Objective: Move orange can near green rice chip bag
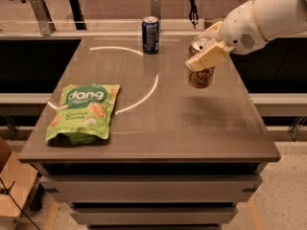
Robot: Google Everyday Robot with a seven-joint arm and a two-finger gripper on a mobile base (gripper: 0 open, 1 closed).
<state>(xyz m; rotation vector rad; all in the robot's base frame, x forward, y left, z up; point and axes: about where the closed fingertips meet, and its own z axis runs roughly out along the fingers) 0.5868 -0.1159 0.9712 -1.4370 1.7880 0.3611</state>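
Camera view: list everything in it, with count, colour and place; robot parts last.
orange-gold aluminium drink can: one, orange-gold with silver top, held above the table's right side
flat light-green snack pouch: one, green with white logo, lying flat front-left on the table
dark blue drink can: one, dark blue, upright at the far edge
grey-brown table: one, grey-brown, centre of view
white robot arm: one, white, extends in from upper right
beige two-finger gripper: one, beige, shut on the orange-gold can, above the table's right side
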